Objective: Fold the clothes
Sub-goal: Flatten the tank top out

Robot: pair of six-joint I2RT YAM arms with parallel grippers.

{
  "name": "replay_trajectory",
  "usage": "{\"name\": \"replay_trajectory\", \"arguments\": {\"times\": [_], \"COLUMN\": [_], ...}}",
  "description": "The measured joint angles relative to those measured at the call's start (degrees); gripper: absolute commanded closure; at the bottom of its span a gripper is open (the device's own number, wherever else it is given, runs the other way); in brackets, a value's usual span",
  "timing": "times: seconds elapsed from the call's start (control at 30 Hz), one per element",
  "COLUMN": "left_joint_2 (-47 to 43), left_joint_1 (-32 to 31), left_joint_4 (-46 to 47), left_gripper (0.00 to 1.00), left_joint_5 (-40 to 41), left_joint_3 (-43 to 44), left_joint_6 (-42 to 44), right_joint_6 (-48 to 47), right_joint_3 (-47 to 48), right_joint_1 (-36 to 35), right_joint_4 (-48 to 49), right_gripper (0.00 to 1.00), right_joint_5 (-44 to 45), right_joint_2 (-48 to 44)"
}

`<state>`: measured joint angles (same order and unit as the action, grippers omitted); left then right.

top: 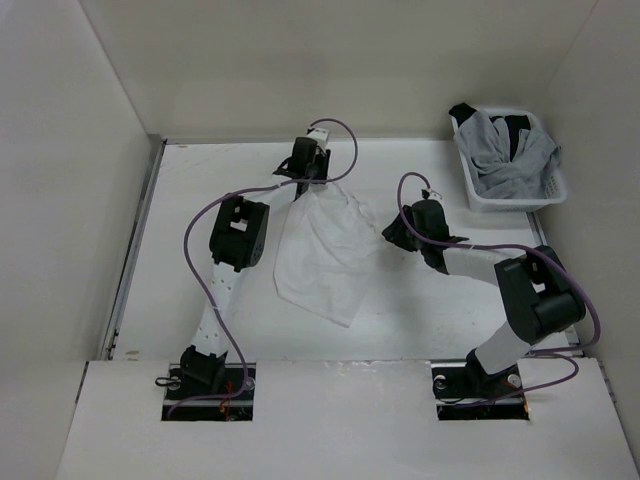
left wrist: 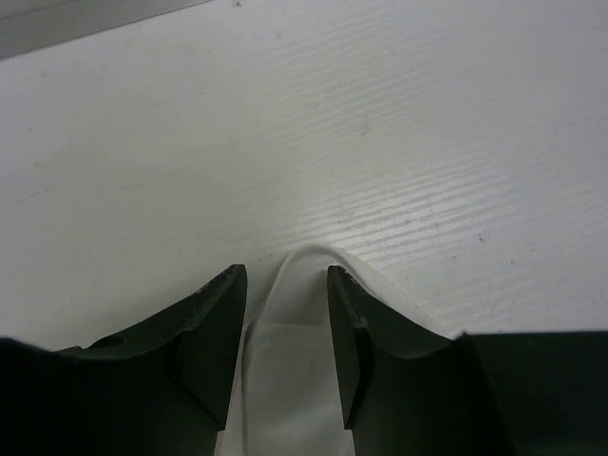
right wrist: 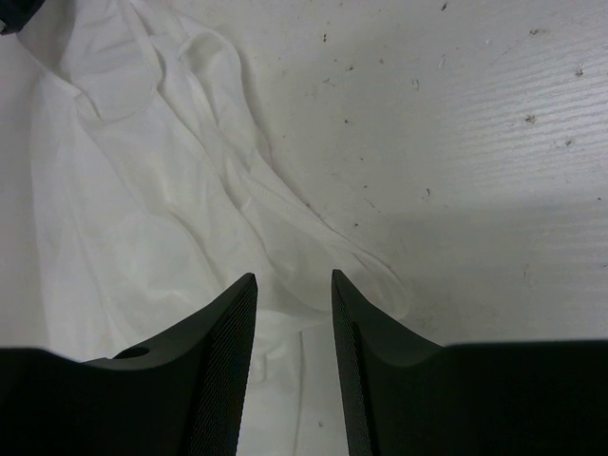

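**A:** Entry for the folding run. Where does the white garment [top: 322, 255] sit?

**B:** Mid-table [top: 200, 190], between the two arms. It lies in a single layer as far as I can see, skewed, with one corner toward the far wall and another toward the bases. It is wrinkled, and the right-hand edge is bunched.

**A:** Left gripper [left wrist: 285, 275]?

**B:** At the far corner. The fingers stand apart, and a narrow looped edge of the cloth, probably a strap, lies in the gap between them. From here I don't see it pinched.

**A:** Right gripper [right wrist: 294, 280]?

**B:** Over the garment's right edge, where the creases gather. The fingers are apart, with cloth under and between the tips, and nothing is clamped.

**A:** Progress?

**B:** My judgement is that it's early. The piece is out on the table and roughly spread, but I can't see any clean fold. No edge is laid over another, and the outline is ragged.

**A:** What remains?

**B:** Nearly all of it, I'd say: take hold, smooth the piece square, then make the folds. The basket [top: 500, 203] at the far right holds grey and dark pieces. I can't tell whether those are part of the job.
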<state>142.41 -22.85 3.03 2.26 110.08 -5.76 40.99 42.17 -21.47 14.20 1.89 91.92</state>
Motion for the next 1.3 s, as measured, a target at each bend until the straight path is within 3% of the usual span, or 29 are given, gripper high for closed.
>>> {"name": "replay_trajectory", "arguments": {"times": [0.1,0.3,0.4,0.87,1.1,1.2,1.3], "left_joint_2": [1.4,1.4,1.4,-14.3,-20.0,-21.6,-23.3], "left_joint_1": [0.1,0.0,-0.2,0.0,0.0,-0.1,-0.1], "left_joint_4": [-1.3,-2.6,-2.4,5.2,10.2,11.5,12.2], "left_gripper": [0.70,0.92,0.98,0.99,0.99,0.99,0.99], "left_joint_5": [-1.6,-4.0,-4.5,-6.1,-7.6,-8.0,-8.2], "left_joint_3": [2.6,3.2,3.1,-16.2,-21.7,-23.9,-25.8], "left_joint_6": [1.8,3.6,3.3,-6.0,-10.3,-11.7,-12.9], "right_joint_6": [0.0,0.4,0.9,3.5,5.2,5.2,5.4], "right_joint_3": [0.0,-0.8,-1.6,-1.7,-1.6,-1.1,0.1], "right_joint_1": [0.0,0.1,0.6,1.6,1.6,1.5,1.5], "right_joint_4": [0.0,0.2,-0.2,-3.8,-4.5,-5.3,-6.2], "right_gripper": [0.56,0.57,0.58,0.59,0.49,0.54,0.66], "right_joint_5": [-0.2,-0.2,-0.2,1.7,5.7,6.4,6.2], "right_joint_2": [0.0,0.0,0.0,0.6,0.2,0.3,1.4]}}
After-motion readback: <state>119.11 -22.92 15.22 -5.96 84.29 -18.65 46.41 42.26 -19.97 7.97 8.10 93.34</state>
